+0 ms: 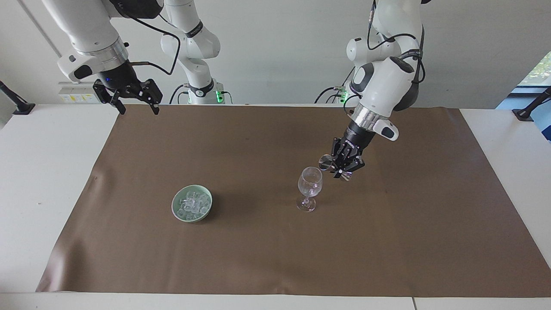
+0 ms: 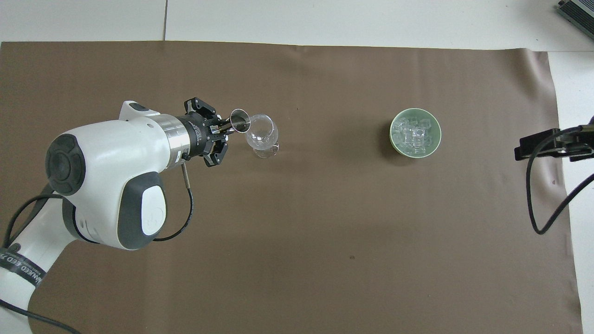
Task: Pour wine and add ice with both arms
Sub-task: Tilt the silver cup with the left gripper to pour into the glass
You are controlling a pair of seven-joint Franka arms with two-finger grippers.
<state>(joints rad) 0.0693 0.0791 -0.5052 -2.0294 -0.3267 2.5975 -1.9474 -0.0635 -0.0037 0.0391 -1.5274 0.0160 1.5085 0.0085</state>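
The wine shows only as a small shiny metal jigger (image 1: 326,162) (image 2: 240,120); no liquid is visible. My left gripper (image 1: 338,166) (image 2: 224,128) is shut on the jigger and holds it tipped on its side. The jigger's mouth is at the rim of a clear stemmed glass (image 1: 310,185) (image 2: 262,134), which stands upright on the mat. Ice cubes (image 1: 192,202) (image 2: 414,134) fill a pale green bowl (image 1: 173,205) (image 2: 392,134) toward the right arm's end. My right gripper (image 1: 138,110) hangs open and empty over the mat's corner by its base; the overhead view shows only part of it (image 2: 547,144).
A brown mat (image 1: 258,258) covers most of the white table (image 1: 43,193). The bowl and the glass stand about level with each other, a wide stretch of mat between them. A black cable (image 2: 533,195) hangs from the right arm.
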